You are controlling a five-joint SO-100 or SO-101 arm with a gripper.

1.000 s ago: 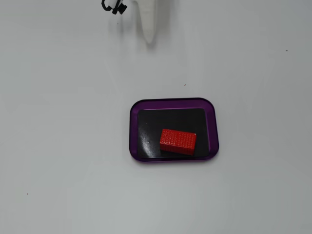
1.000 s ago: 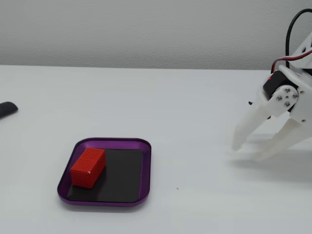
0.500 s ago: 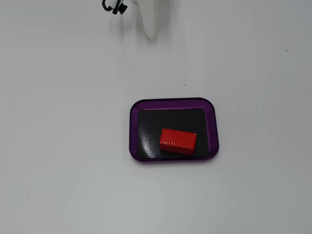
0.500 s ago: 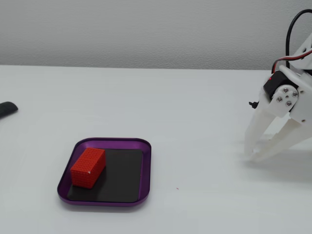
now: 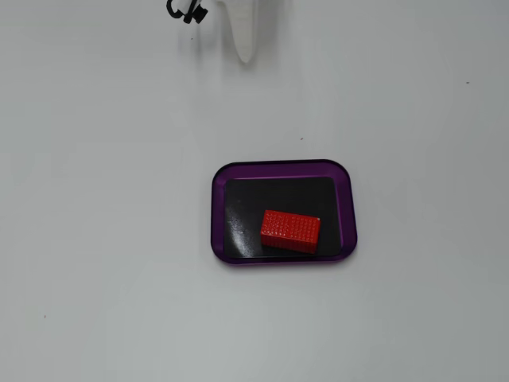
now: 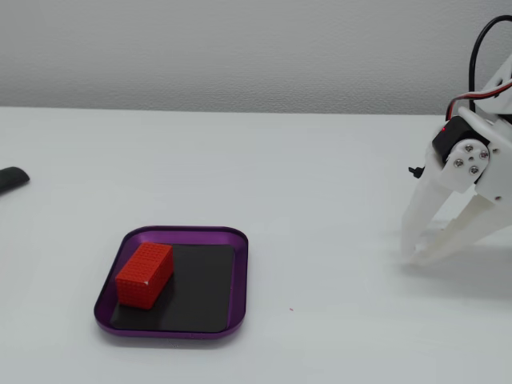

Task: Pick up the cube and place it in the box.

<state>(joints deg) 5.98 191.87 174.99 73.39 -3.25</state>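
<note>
You are looking at a cube [image 6: 145, 274] that is already lying inside the box [image 6: 238, 280], resting on the black base toward the purple rim, so by my judgement the placing is done and the remaining risk is in what you do next. The box is sitting on the white table [image 6: 320, 176] toward the near edge in the side-on fixed view, and the gripper [image 6: 410, 256] is hanging well apart from it, close to the right edge of the tabletop, with its two white fingers closed and holding nothing. In the top-down fixed view only a white fingertip [image 5: 246, 44] is showing at the top edge, with the cube [image 5: 290, 231] and box [image 5: 283, 169] lying well below it. The fingertips are appearing to hover at or just above the surface; whether they are touching it, I cannot tell. If you are sweeping the arm back low across the table, a finger could be catching the rim and sliding the shallow tray, or tipping the cube out over its low wall. A dark object [image 6: 12, 179] is lying at the left edge, clear of everything.
</note>
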